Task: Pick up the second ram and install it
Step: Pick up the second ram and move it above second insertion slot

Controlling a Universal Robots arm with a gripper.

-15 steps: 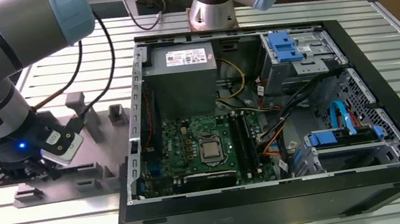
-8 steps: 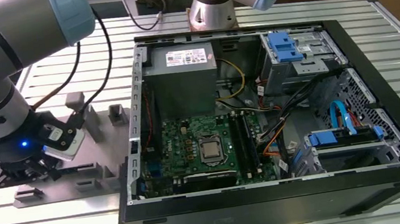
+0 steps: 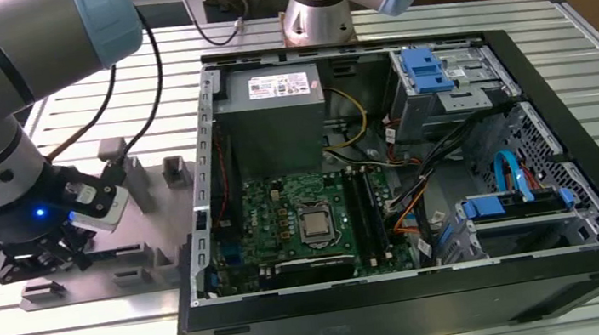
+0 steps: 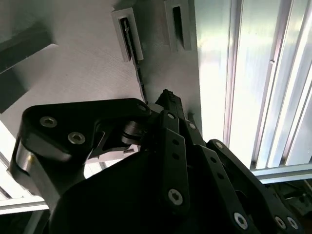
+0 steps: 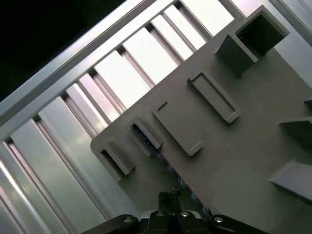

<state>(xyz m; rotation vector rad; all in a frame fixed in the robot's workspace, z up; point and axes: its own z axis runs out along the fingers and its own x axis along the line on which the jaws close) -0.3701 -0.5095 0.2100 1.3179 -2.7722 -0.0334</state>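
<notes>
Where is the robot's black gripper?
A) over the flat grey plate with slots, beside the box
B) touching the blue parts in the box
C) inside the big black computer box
A: in the exterior view the black gripper sits low over the flat grey slotted plate, outside the open black computer case.

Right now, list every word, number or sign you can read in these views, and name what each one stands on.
White label on the power supply: printed, but too small to read.
Motherboard: any markings are too small to read.
Grey holder plate in the first wrist view: no text on it.
No text can be quoted.
</notes>
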